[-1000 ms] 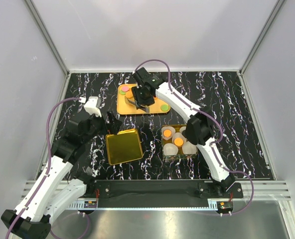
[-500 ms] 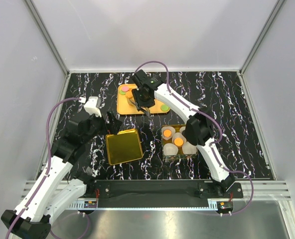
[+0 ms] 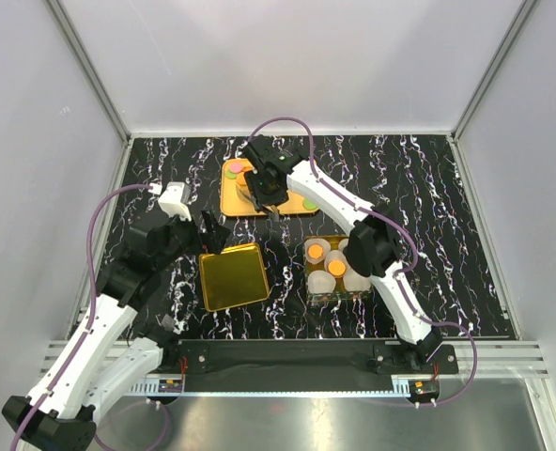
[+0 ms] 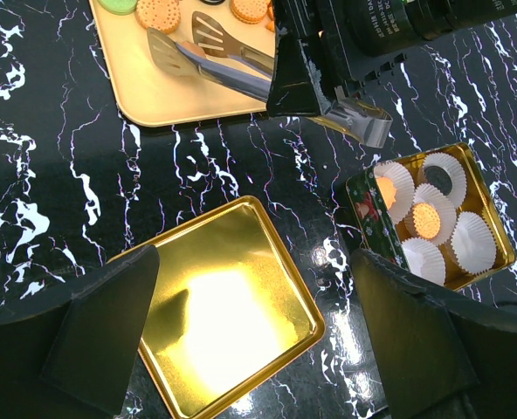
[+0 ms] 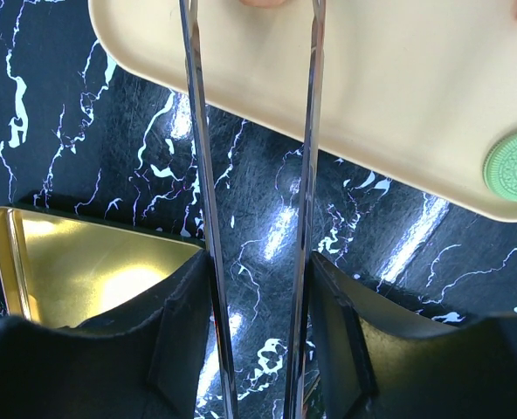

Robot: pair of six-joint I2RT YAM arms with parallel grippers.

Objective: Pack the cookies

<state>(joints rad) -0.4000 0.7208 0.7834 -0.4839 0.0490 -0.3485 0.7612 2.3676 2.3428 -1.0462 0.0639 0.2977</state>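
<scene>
I saw the right gripper [image 5: 258, 332] clamped on tongs [image 4: 215, 59] over the tray [image 4: 175, 100] with cookies [image 4: 158, 12], while the left gripper [image 4: 258, 340] was wide open and empty.

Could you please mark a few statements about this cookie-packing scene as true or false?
1. The right pincer holds metal tongs that reach over the tan tray. True.
2. The left pincer grips the gold lid. False: it is open above the lid, holding nothing.
3. The tin holds white paper cups, one with an orange cookie. True.
4. The green cookie lies in the tin. False: it lies on the tray.
</scene>
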